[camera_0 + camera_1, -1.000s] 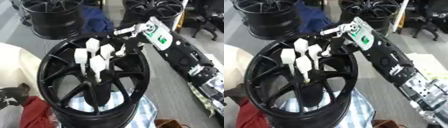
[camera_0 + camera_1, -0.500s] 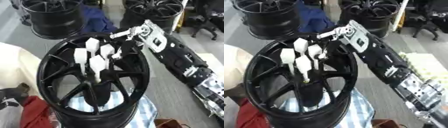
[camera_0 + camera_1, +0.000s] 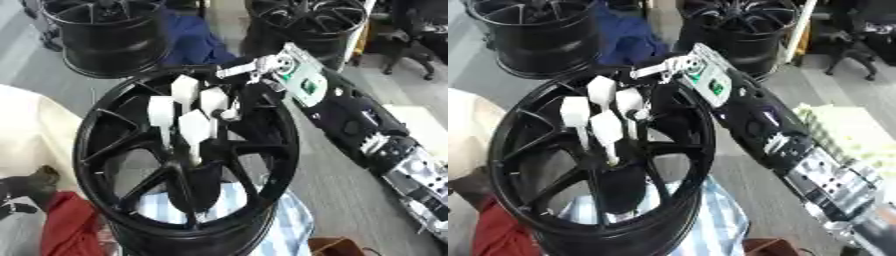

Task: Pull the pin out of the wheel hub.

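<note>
A black wheel hub point(image 3: 105, 150) stands tilted in the middle. Several white cube-headed pins point(image 3: 194, 127) stick up from its centre. My right arm comes in from the right, over the hub's upper rim. My right hand point(image 3: 302, 82), with a green mark on its back, is beside the pin on the right point(image 3: 213, 100). Whether it touches or holds that pin is hidden. My left hand point(image 3: 24, 190) shows only as a dark shape at the lower left edge.
Two more black wheels stand behind, at the back left point(image 3: 105, 35) and the back right point(image 3: 306, 20). A blue checked cloth point(image 3: 280, 225) lies under the hub. A cream cover point(image 3: 35, 130) and a red cloth point(image 3: 66, 230) lie to the left.
My right hand has shifted slightly left and down, closer to the pins. The pins and the hub stand as before.
</note>
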`<state>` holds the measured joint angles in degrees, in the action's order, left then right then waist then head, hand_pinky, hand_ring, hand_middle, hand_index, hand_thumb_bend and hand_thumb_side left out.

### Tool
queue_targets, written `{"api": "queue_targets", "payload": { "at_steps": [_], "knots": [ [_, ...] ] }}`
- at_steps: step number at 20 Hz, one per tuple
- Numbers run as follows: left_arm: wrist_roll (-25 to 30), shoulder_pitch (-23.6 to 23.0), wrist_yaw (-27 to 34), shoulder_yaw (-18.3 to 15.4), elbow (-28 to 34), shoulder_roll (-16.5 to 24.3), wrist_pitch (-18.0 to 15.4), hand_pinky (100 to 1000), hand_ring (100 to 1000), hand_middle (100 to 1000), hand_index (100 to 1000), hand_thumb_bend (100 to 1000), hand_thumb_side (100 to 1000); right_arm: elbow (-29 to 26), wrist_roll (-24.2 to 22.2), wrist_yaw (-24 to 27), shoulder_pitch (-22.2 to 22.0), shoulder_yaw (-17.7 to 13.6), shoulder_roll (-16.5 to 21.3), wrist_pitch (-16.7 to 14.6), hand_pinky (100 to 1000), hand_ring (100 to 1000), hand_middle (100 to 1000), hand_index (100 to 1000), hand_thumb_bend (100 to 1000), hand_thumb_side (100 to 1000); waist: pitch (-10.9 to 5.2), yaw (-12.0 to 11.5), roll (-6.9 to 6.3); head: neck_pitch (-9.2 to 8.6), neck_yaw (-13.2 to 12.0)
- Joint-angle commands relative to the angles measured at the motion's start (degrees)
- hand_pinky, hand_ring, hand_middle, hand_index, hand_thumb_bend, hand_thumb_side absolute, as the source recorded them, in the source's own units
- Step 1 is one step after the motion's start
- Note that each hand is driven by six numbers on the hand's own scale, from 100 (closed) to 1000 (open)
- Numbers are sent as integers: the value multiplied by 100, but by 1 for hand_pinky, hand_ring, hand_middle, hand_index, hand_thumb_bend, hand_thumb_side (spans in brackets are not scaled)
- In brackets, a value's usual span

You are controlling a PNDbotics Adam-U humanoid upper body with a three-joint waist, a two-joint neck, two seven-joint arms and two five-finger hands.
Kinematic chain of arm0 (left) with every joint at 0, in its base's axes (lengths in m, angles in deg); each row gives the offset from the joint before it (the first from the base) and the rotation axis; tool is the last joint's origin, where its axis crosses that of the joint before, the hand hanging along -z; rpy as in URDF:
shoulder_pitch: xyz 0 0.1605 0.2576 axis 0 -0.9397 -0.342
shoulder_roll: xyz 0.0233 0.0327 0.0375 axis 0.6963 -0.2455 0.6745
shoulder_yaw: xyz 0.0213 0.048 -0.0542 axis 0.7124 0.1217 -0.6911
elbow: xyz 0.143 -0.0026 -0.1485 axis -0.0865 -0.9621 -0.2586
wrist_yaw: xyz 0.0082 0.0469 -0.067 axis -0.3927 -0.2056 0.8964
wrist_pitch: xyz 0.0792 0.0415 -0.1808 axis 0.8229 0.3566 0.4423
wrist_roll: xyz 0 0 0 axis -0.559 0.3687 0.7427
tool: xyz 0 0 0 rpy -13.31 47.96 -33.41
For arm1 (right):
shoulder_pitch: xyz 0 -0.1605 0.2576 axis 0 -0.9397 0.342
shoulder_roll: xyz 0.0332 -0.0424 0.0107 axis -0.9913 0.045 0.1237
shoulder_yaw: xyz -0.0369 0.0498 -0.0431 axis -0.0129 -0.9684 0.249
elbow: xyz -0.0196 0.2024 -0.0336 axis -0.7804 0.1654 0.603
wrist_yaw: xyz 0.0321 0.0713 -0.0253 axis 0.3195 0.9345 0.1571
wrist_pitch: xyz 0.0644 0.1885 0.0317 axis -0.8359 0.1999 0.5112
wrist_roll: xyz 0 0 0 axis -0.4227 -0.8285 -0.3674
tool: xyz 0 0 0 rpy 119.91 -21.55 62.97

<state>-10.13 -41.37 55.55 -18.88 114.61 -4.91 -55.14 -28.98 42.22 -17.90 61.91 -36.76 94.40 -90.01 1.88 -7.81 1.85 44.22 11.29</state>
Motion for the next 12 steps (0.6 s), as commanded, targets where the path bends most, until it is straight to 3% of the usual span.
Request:
{"api": "queue_targets", "payload": {
  "at_steps": [1, 7, 12],
  "knots": [
    [12, 61, 11, -12, 79, 56, 7, 662, 794, 696, 804, 100, 719, -142, 344, 156, 131, -77, 127, 14, 689, 609, 404, 552, 100, 250, -56, -4, -29, -10, 23],
    [2, 15, -10, -33, 62, 70, 18, 662, 795, 696, 804, 100, 719, -574, 442, 821, 323, -94, 539, 162, 678, 594, 383, 536, 100, 248, -112, 68, -12, -10, -13],
    [-32, -56, -26, -76, 49, 107, 27, 663, 795, 696, 804, 100, 720, -1106, 567, 1489, 409, -232, 1193, 452, 680, 590, 380, 536, 100, 242, -193, 215, 17, -10, -90]
  ]
}}
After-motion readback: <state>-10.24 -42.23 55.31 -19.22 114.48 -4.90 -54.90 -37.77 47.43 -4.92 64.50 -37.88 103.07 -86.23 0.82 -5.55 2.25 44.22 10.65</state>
